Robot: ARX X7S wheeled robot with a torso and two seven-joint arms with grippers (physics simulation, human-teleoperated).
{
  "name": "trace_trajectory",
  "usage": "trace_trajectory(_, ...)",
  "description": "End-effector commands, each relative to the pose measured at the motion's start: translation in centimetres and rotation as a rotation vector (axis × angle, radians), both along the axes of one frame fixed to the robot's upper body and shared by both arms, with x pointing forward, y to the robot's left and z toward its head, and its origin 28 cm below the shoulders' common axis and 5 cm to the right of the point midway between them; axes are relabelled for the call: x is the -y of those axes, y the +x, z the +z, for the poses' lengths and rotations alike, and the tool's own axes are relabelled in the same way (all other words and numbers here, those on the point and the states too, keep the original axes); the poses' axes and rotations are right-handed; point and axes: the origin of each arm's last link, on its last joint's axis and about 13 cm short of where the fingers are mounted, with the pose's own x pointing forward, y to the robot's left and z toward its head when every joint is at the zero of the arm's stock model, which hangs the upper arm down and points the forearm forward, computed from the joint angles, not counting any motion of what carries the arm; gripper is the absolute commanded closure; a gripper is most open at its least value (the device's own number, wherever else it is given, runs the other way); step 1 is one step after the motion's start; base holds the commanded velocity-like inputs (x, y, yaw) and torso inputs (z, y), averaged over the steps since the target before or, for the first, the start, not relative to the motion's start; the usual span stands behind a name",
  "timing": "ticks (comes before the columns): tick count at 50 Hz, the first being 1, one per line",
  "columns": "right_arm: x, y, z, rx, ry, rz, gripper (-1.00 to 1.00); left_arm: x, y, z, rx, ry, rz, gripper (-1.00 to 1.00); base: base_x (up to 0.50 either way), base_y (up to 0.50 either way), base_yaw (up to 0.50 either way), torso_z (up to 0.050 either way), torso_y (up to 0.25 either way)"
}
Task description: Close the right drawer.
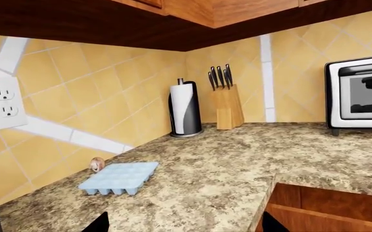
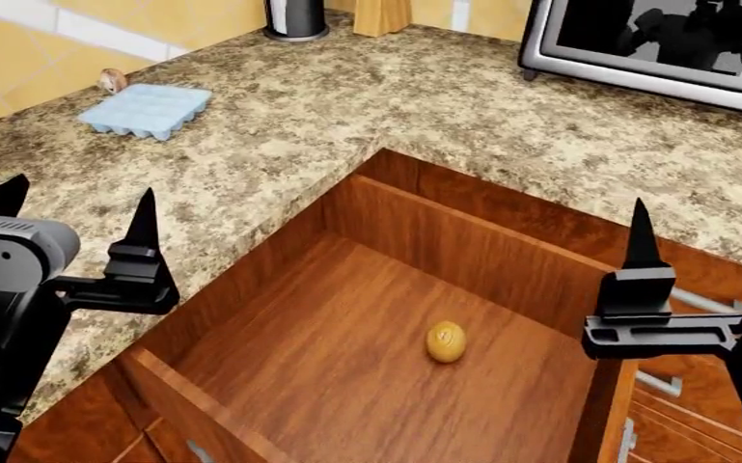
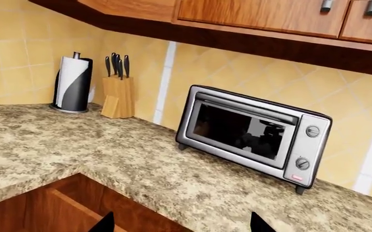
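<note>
The right drawer (image 2: 344, 328), filling the lower middle of the head view, is reddish-brown with a fine wood grain, and a small yellow-tan round thing (image 2: 446, 341) lies on its floor. The countertop (image 2: 344, 106) around it is speckled granite in beige, tan and dark brown. At the upper left of that view the ice tray (image 2: 147, 109) is pale blue. The toaster oven (image 3: 253, 133), in the middle of the right wrist view, is silver with a dark glass door. The wall tiles (image 1: 102, 101) are warm yellow, crossed by pale diagonal bands. The knife block (image 1: 228, 107) is light wood with black handles, the paper towel holder (image 1: 184, 108) black and white. Both grippers are black: left (image 2: 74, 217), right (image 2: 705, 265)
</note>
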Motion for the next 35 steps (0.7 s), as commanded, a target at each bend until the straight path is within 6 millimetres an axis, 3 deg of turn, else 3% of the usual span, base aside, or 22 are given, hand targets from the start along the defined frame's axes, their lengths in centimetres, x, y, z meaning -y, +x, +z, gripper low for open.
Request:
trace_trajectory(1, 0.9, 0.1, -0.4, -0.007, 0.013, -0.045, -1.00, 0.0, 0.0, -0.1, -0.001, 0.001, 0.002, -1.00, 0.00, 0.00, 0.00, 0.000, 0.000)
trace_trajectory(17, 4.0, 0.0, -2.8, -0.062, 0.052, -0.155, -1.00, 0.0, 0.1, -0.1, -0.003, 0.002, -0.002, -1.00, 0.00, 0.00, 0.00, 0.000, 0.000)
trace_trajectory(35, 5.5, -0.9, -4.9, -0.100, 0.083, -0.218, -1.00, 0.0, -0.2, -0.1, 0.002, 0.003, 0.002, -1.00, 0.00, 0.00, 0.00, 0.000, 0.000)
